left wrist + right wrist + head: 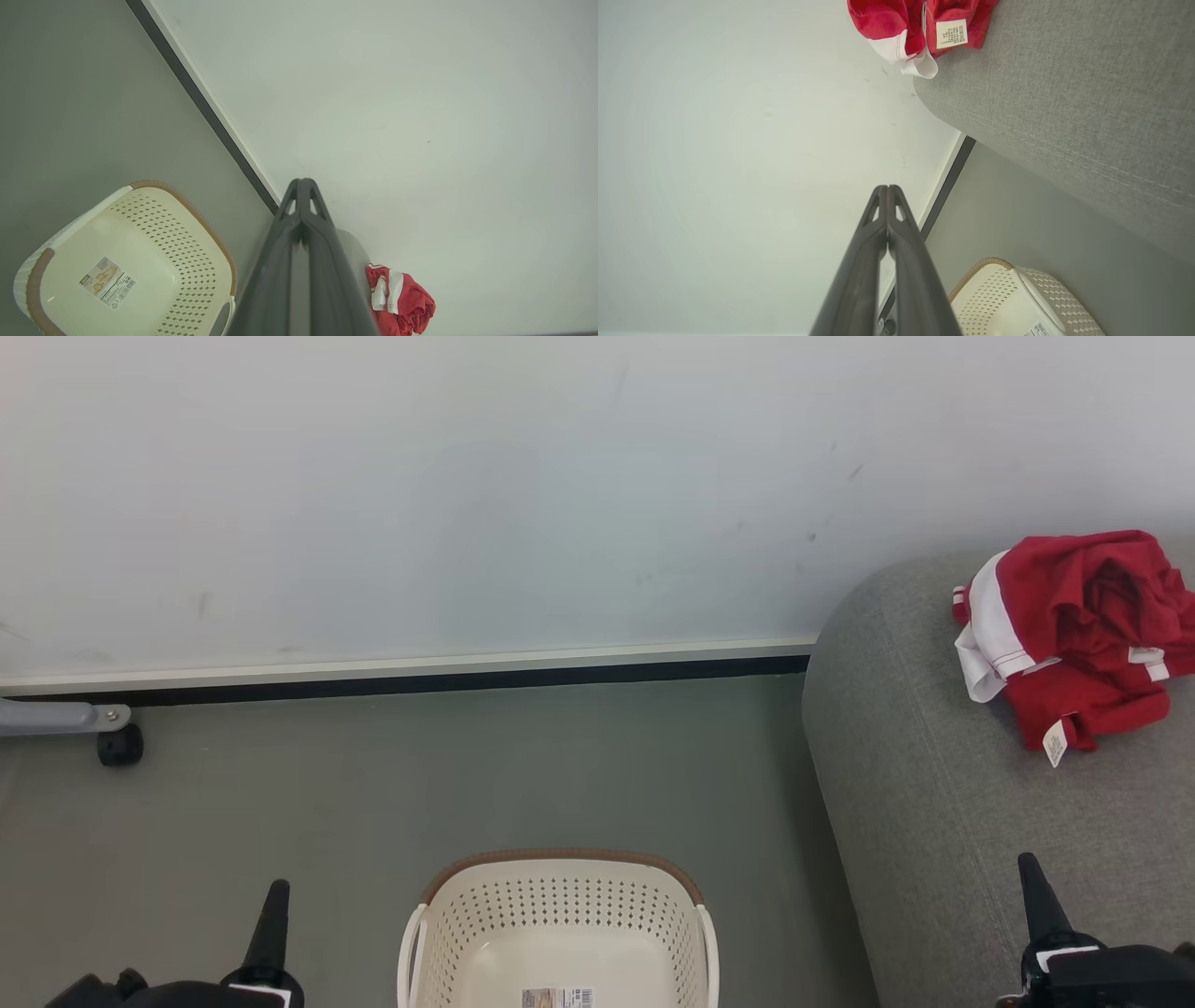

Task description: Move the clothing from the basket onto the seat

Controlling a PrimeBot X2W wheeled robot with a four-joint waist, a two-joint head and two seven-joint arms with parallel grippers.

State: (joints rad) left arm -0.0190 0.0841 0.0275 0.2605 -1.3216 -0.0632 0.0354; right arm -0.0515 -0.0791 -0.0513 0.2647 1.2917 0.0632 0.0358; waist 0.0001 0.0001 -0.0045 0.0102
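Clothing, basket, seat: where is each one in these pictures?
clothing (1088,616), head view, on the red folds.
basket (560,905), head view, on its perforated far wall.
seat (934,821), head view, on bare grey cushion.

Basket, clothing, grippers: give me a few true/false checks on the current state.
1. The basket has no clothing in it. True.
2. The clothing hangs over the basket's rim. False: it is bunched on the seat.
3. The left gripper is shut on a garment. False: its fingers are closed together on nothing.
4. The right gripper is shut and empty. True.
5. A printed label is stuck to the basket's bottom. True.
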